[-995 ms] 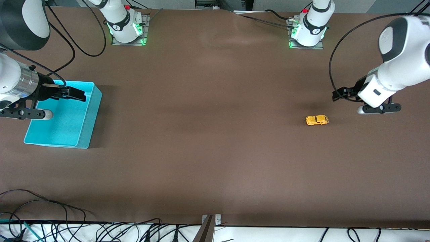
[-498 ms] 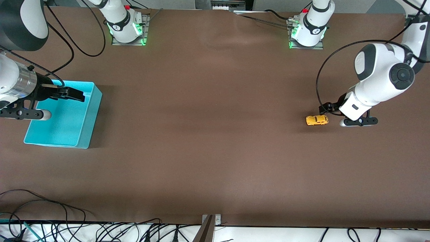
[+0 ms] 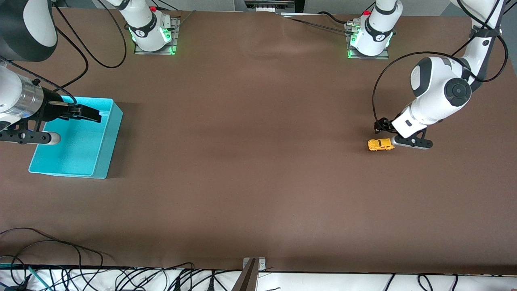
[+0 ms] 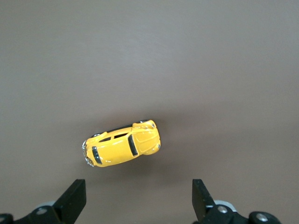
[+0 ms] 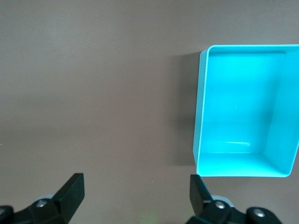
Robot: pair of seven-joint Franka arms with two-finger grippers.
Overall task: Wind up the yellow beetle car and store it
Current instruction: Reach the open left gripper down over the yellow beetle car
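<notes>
The car (image 3: 381, 144) sits on its wheels on the brown table (image 3: 258, 169), toward the left arm's end, with bare tabletop all around it. The left gripper (image 3: 391, 135) is still well above the car; in the left wrist view its two fingertips (image 4: 74, 199) stand wide apart, and the car (image 4: 122, 149) lies ahead of them, angled across the gap and not touched by either one. The right gripper (image 3: 87, 114) waits above the bin (image 3: 106, 155), a blue open box at the right arm's end of the table. In the right wrist view its fingers (image 5: 72, 190) are likewise spread, holding nothing, and the bin (image 5: 201, 116) shows only its blue floor and walls. Car and bin are well apart, at the two ends of the table.
</notes>
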